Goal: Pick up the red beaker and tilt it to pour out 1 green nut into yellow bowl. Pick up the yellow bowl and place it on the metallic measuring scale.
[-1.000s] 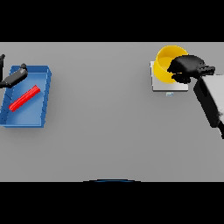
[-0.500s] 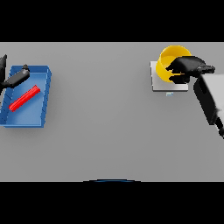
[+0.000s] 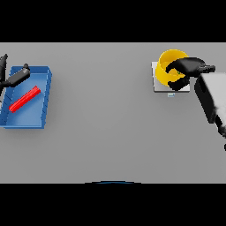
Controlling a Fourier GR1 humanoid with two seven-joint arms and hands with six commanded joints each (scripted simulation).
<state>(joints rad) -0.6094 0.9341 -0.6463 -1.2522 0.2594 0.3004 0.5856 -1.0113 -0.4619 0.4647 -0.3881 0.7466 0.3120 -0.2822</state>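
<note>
The yellow bowl [image 3: 168, 66] sits on the metallic measuring scale [image 3: 158, 84], under the right hand [image 3: 187, 70], whose fingers curl around the bowl's rim, forearm extending back toward the lower right. The left hand [image 3: 13, 78], fingers relaxed, hovers over the blue tray's far left corner, away from the red beaker [image 3: 24, 99] lying inside it.

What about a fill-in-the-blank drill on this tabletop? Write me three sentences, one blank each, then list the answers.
1. The yellow bowl sits on the ____ at the table's right side.
2. The red beaker lies in the ____ tray.
3. The right hand is curled on the rim of the ____, while the left hand shows above the tray's far left corner.

Missing words: scale; blue; bowl
</note>
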